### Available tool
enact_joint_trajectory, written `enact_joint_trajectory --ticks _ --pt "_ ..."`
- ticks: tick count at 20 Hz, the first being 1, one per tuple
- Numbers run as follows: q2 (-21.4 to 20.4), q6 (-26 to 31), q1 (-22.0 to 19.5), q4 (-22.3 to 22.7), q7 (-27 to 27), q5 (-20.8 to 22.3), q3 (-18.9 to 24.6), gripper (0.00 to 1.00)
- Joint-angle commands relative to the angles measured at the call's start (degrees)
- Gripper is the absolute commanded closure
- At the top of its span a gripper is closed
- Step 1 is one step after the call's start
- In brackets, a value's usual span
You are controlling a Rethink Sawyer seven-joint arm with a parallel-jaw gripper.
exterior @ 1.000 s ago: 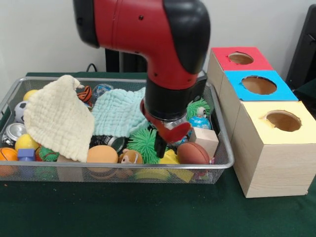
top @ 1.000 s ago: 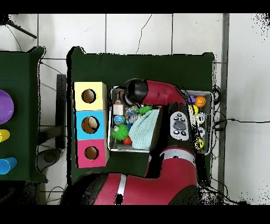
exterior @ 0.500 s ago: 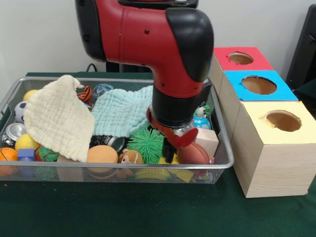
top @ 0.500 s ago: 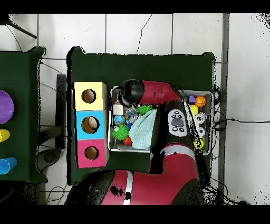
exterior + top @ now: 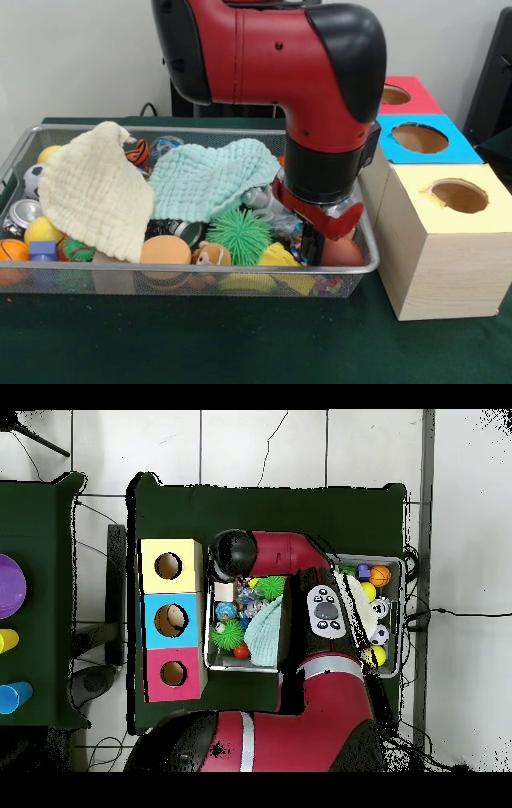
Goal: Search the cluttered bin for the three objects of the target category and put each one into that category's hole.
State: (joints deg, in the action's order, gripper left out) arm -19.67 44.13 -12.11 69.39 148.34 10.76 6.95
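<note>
While my gripper (image 5: 314, 244) dips into the bin (image 5: 96, 276) at lower right, open or closed unclear, cream cloth (image 5: 92, 192) lies far left of it.

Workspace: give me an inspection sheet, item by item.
Surface: green table cover.
Job's things: wire bin; cream cloth draped at one end; mint cloth mid-bin; yellow box, blue box, red box with holes.
Clutter: green spiky ball, orange ball, brown ball, can.
Gripper: gripper down in the bin beside the yellow box; fingers unclear.
Cables: black cable behind the bin.
Surroundings: white wall, tiled floor.
</note>
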Motion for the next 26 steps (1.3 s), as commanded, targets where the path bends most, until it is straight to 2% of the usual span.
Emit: enact_joint_trajectory --ticks 1,4,8,12,17,20,26 --pt "-1.82 2.18 -2.71 6.43 -19.06 4.82 8.39 1.0" --pt "-1.93 2.96 -3.63 6.63 -20.51 6.01 9.74 1.0" --pt "-4.09 3.13 -3.27 8.67 -15.3 5.56 9.36 1.0" --pt "-5.68 5.08 -1.31 9.97 -5.71 3.19 5.95 1.0" --pt "-7.55 5.32 4.45 11.47 12.99 -0.67 -2.18 1.0" --pt "-7.49 5.79 7.15 11.51 17.89 -2.47 -6.31 1.0" --pt "-6.74 6.37 9.95 13.85 26.21 -10.58 -12.13 1.0"
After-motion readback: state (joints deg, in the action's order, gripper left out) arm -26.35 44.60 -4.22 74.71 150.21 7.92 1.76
